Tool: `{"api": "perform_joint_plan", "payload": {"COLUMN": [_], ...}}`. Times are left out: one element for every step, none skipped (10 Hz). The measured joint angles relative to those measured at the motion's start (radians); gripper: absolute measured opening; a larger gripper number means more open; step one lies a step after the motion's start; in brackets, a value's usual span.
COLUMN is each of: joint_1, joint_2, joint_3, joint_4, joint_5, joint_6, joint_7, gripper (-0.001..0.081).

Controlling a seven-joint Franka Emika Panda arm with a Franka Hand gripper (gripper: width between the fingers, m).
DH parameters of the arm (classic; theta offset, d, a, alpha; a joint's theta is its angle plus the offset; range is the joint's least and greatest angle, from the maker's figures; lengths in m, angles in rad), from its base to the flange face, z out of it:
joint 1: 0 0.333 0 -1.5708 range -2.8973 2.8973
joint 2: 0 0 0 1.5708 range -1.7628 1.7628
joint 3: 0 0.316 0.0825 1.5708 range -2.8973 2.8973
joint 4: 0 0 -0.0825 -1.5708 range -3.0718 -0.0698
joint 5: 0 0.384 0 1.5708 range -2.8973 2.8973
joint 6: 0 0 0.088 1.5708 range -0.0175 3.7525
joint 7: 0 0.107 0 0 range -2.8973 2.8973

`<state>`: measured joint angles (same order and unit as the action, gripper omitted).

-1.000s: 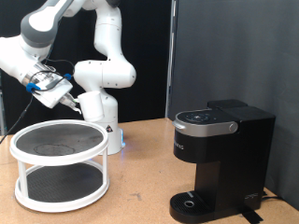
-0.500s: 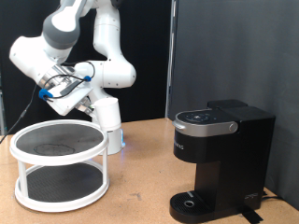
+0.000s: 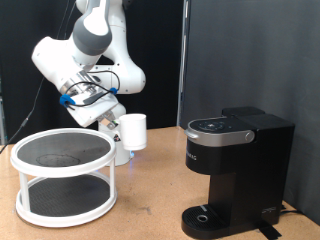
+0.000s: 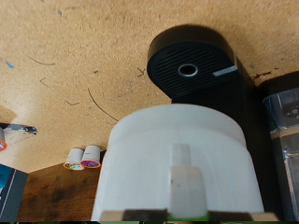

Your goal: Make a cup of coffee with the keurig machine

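Pincer (image 3: 116,124) clamped on the cup (image 3: 132,131), held in the air above the tabletop (image 3: 150,190), between the rack (image 3: 64,178) and the keurig (image 3: 235,172). Cup upright, well clear of the surface. In the wrist view the cup (image 4: 177,166) fills the lower part, with the keurig's round drip tray (image 4: 194,63) beyond it on the tabletop (image 4: 65,84). Keurig stands near the tabletop's right front edge, lid shut. Two-tier white rack sits at the left side. Two small pods (image 4: 82,158) lie side by side on the wood.
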<state>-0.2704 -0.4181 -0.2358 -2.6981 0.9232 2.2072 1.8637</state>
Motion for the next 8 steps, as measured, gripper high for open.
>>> {"api": "perform_joint_plan", "payload": {"joint_1": [0.016, 0.028, 0.035, 0.034, 0.034, 0.034, 0.034, 0.034], "joint_2": [0.021, 0.042, 0.061, 0.061, 0.063, 0.07, 0.087, 0.109], "joint_3": [0.019, 0.034, 0.038, 0.038, 0.038, 0.04, 0.045, 0.053], "joint_4": [0.015, 0.03, 0.044, 0.043, 0.041, 0.04, 0.04, 0.041], "joint_5": [0.017, 0.02, 0.02, 0.02, 0.02, 0.02, 0.02, 0.02], "joint_6": [0.009, 0.009, 0.008, 0.008, 0.009, 0.017, 0.04, 0.064], "joint_7": [0.001, 0.002, 0.0, 0.0, 0.0, 0.004, 0.006, 0.007], "gripper": [0.0007, 0.0007, 0.0007, 0.0007, 0.0007, 0.0007, 0.0007, 0.0007]}}
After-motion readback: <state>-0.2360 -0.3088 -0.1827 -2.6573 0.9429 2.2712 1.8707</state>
